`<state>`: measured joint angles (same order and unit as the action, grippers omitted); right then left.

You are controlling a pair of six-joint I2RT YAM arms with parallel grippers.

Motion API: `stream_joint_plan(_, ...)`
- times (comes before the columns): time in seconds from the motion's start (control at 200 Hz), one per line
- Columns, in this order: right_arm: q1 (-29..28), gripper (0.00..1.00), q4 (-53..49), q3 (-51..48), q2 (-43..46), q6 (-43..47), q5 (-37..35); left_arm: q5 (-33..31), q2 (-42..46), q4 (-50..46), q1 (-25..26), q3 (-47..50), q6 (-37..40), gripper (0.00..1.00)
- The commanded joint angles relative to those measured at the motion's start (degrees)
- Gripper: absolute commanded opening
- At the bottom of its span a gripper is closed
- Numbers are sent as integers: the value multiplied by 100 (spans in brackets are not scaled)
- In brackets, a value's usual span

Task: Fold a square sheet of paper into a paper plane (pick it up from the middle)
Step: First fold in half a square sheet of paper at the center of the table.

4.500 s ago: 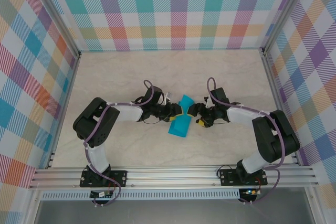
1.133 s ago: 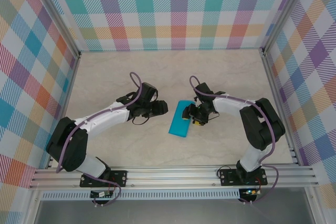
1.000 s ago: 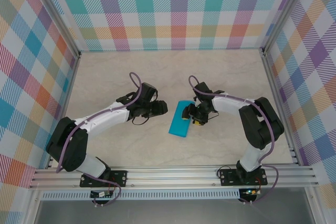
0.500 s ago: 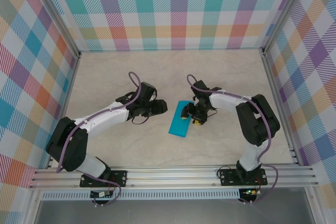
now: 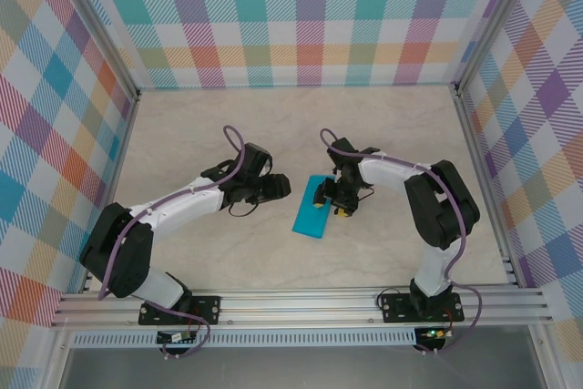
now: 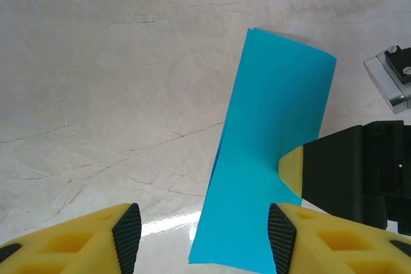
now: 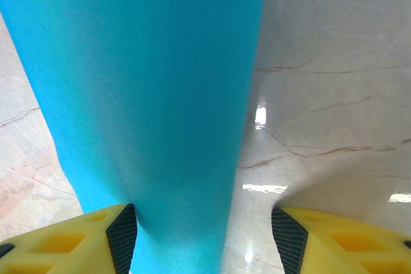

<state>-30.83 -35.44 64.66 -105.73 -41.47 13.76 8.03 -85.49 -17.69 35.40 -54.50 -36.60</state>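
Note:
The square sheet of paper (image 5: 307, 218) lies folded into a narrow teal rectangle on the table's middle. My left gripper (image 5: 283, 189) stands open just left of it, apart from it. In the left wrist view the paper (image 6: 270, 152) lies ahead and to the right of the open left gripper (image 6: 204, 239). My right gripper (image 5: 326, 197) is open at the paper's upper right part, one yellow fingertip (image 6: 292, 168) resting on the sheet. Between the right gripper's (image 7: 205, 239) spread fingers the paper (image 7: 148, 94) runs close by the left pad (image 7: 122, 235).
The marbled table top (image 5: 200, 252) is boxed in by plaid walls (image 5: 310, 25) at the back and both sides. An aluminium rail (image 5: 301, 302) with the arm bases runs along the near edge.
Since the oldest frame both arms have shifted and the paper now lies flat. Over the last second my right gripper crept slightly left over the paper; the left arm stayed still.

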Motion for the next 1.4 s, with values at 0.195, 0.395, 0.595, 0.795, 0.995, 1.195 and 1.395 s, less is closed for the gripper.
stream_joint_plan(0.195,-28,64,-297,-51,-593,62,-559,102,-35,29,-100,52,-5,57)
stream_joint_plan(0.395,-38,64,-378,2,-710,101,-615,175,-90,72,-97,36,-7,56)
stream_joint_plan(0.595,-46,64,-493,11,-797,148,-750,326,-216,133,-94,27,-15,52)
stream_joint_plan(0.795,-58,64,-546,46,-887,192,-807,603,-425,392,-94,-39,-18,47)
stream_joint_plan(0.995,-59,63,-538,52,-940,205,-813,889,-733,517,-94,-143,-25,40)
stream_joint_plan(1.195,-57,63,-562,64,-967,210,-832,1218,-1092,649,-86,-305,-52,35)
stream_joint_plan(1.395,-55,63,-556,64,-976,220,-831,1620,-1533,923,-77,-506,-154,22)
